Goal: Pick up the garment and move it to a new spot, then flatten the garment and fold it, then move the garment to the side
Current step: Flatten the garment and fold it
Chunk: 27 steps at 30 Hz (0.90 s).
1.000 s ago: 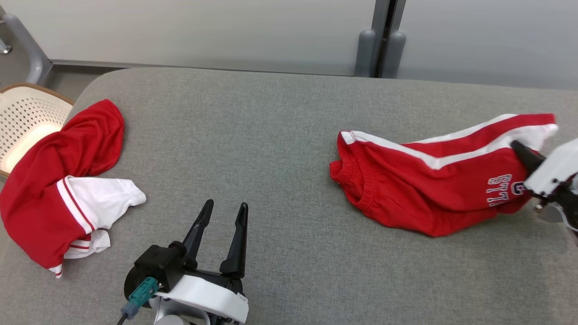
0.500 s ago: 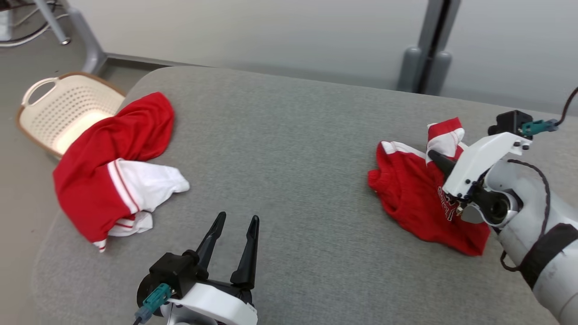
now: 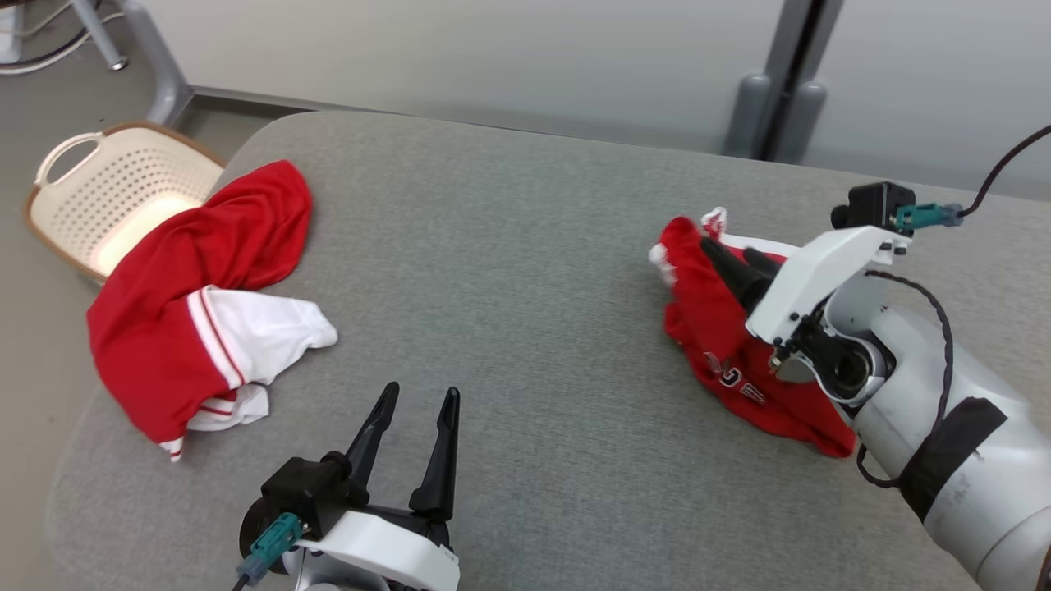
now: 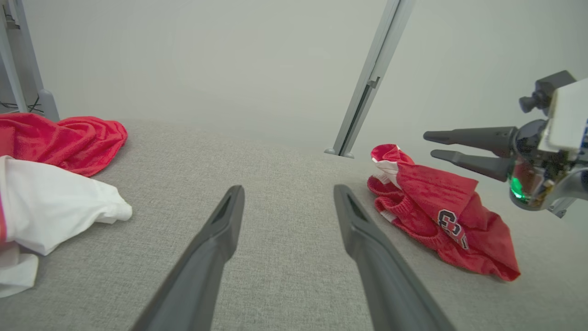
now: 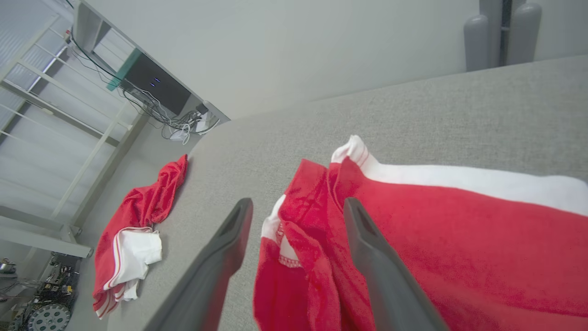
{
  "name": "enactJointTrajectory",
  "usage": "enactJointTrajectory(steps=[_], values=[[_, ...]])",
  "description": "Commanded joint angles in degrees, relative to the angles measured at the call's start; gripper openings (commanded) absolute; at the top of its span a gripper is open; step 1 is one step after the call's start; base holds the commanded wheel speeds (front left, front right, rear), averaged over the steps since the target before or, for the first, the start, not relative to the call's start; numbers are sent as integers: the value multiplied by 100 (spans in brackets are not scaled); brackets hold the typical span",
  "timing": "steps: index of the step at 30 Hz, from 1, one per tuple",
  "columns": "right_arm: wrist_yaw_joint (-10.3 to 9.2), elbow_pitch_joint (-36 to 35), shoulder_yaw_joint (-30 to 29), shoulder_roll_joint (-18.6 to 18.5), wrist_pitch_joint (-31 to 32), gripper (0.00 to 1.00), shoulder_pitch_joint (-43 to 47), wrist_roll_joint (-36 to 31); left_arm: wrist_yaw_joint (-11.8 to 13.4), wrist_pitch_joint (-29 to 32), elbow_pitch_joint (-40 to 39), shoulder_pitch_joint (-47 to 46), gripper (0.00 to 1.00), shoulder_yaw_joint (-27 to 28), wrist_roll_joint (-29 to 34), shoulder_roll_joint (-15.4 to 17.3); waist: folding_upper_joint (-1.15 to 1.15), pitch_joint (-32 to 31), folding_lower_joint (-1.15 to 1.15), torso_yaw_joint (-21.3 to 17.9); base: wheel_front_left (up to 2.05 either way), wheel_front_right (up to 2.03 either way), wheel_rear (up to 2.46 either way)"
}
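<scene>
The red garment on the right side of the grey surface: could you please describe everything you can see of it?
The red garment looks like soft knit fabric, with a white side stripe, a gathered elastic waistband and white lettering. It lies crumpled and partly folded over on the grey padded surface, toward its right end. The open right hand hovers just above it, not touching.

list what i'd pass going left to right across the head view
basket → red and white shirt → left gripper → red lettered garment
</scene>
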Motion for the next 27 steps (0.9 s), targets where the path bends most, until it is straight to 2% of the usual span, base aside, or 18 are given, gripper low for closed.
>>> enactJointTrajectory(steps=[1,8,11,16,20,26,27], values=[[0,-281,-33,-79,-180,100,75,38,-21,0,1,65,100,54,42,32,0,-70,0,-210,0,0,0],[0,-1180,-87,-776,-1306,100,371,-215,-29,0,-4,153,100,184,47,42,0,-234,0,-706,0,0,0],[-1,-1276,-149,-1110,-1778,100,576,-345,-41,0,-28,195,100,237,71,46,0,-266,0,-846,0,0,0],[0,-1298,-344,-1396,-2331,100,907,-529,-76,0,-90,239,100,327,138,50,0,-289,0,-953,0,0,0],[-1,-1319,-432,-1356,-2449,100,1201,-705,-95,0,-140,288,100,442,182,58,0,-325,0,-1054,0,0,0],[-1,-782,-305,-954,-2318,100,1235,-1002,-157,0,-88,226,100,448,243,19,0,-306,0,-1010,0,0,0],[-1,-655,-274,-864,-2240,21,1169,-1026,-181,0,-81,190,100,436,254,7,0,-294,0,-969,0,0,0]])
